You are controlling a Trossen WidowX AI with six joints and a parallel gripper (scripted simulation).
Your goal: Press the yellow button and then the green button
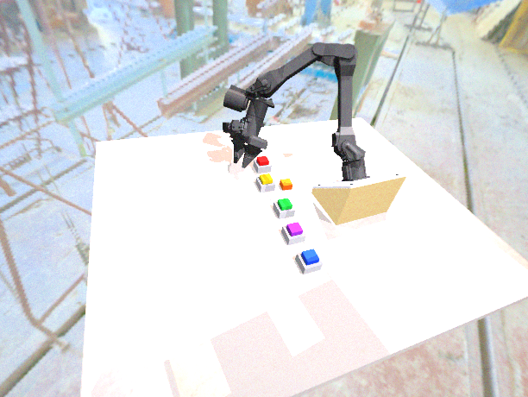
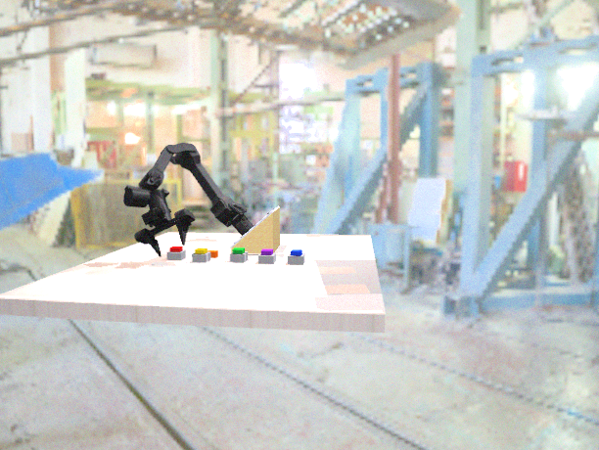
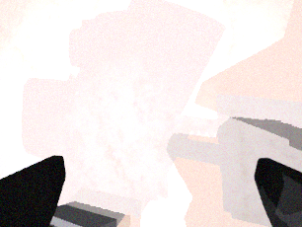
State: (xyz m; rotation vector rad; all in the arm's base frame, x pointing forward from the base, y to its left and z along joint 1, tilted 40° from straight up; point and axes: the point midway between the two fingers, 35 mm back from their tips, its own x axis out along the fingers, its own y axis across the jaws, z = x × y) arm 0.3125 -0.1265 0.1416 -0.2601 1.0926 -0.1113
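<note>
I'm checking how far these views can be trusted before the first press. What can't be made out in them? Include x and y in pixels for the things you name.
- Wrist view: the dark-topped shape [image 3: 89, 214] is cut off by the lower edge; its colour and identity are unclear.
- Top view: the arm's foot is hidden behind the tan wedge [image 1: 367, 200] [image 2: 261, 239].
- Exterior view: the orange block [image 1: 286, 185] [image 2: 214, 254] is partly hidden by the yellow button [image 1: 266, 181] [image 2: 201, 254].

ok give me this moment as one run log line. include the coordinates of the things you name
claw [image 1: 240, 165] [image 2: 171, 250]: open, holding nothing | position: near red button [image 1: 262, 163] [image 2: 176, 251] | yellow button [image 1: 266, 181] [image 2: 201, 253]: not being pressed
</note>
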